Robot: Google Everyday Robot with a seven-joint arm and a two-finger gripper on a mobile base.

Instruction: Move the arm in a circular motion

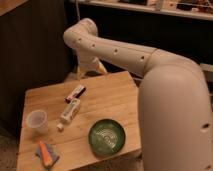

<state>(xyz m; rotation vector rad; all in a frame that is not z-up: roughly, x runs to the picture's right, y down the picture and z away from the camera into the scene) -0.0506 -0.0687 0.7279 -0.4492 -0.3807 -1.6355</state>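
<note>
The big glossy white arm (150, 65) with rows of small dark holes fills the right side and reaches left across the top to a rounded joint (81, 34). From that joint the wrist drops to the gripper (90, 69), which hangs above the far edge of the wooden table (112, 97), behind the items on it. It holds nothing that I can see.
On the table lie a red-and-white packet (76, 92), a white bottle on its side (70, 111), a clear plastic cup (37, 120), a green bowl (106, 136) and an orange-and-blue item (46, 154). A dark cabinet stands at left, shelving behind.
</note>
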